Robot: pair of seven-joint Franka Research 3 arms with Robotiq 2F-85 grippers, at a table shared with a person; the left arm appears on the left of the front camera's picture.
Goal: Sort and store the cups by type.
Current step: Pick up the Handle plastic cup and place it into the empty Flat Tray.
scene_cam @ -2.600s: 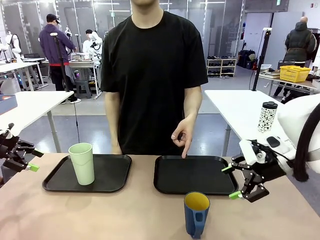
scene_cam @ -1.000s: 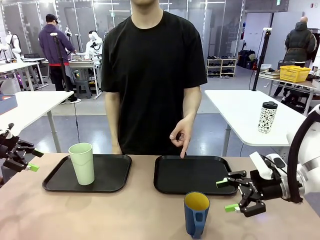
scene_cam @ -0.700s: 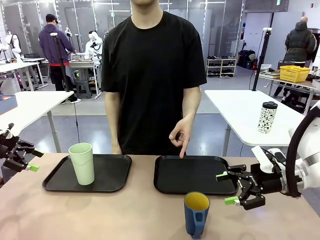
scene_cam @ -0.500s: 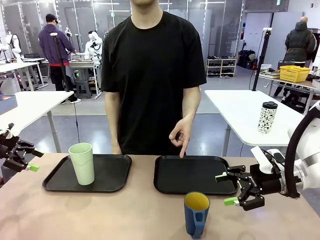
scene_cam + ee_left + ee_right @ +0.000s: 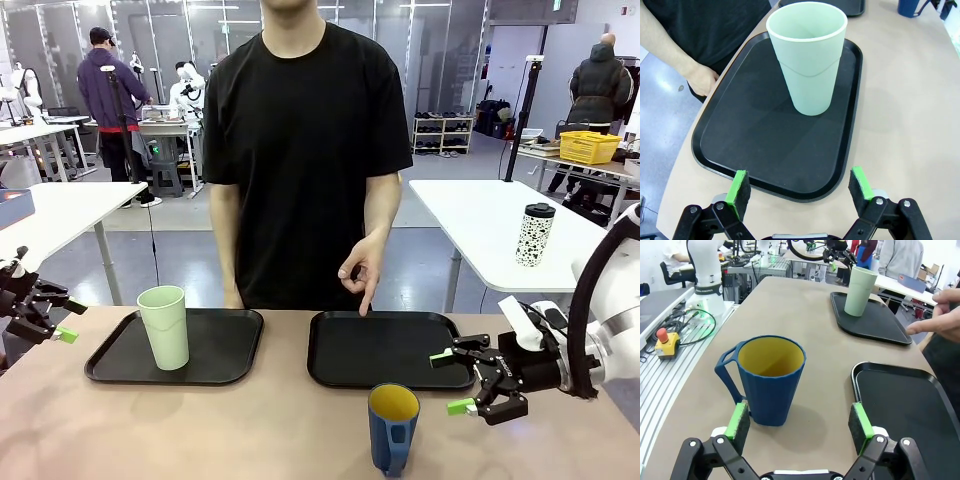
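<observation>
The pale mint-green tumbler (image 5: 165, 326) (image 5: 807, 54) (image 5: 860, 284) stands upright on the left black tray (image 5: 225, 350) (image 5: 745, 130). The dark blue mug (image 5: 392, 427) (image 5: 770, 379), yellow inside, stands on the bare table in front of the right black tray (image 5: 350, 355) (image 5: 900, 400), handle toward the robot's side. My right gripper (image 5: 451, 382) (image 5: 799, 422) is open, level with the mug and a short way to its right, aimed at it. At the table's left edge my left gripper (image 5: 62, 322) (image 5: 800, 187) hangs open, short of the left tray's near edge.
A person stands at the far side with one finger (image 5: 366, 298) pointing down at the right tray's far edge; that hand (image 5: 940, 315) reaches in over it. A speckled lidded tumbler (image 5: 535, 233) stands on a white table behind.
My right gripper has come down and moved left toward the blue mug, turning to face it. The left arm, both cups and the person's hand have stayed still.
</observation>
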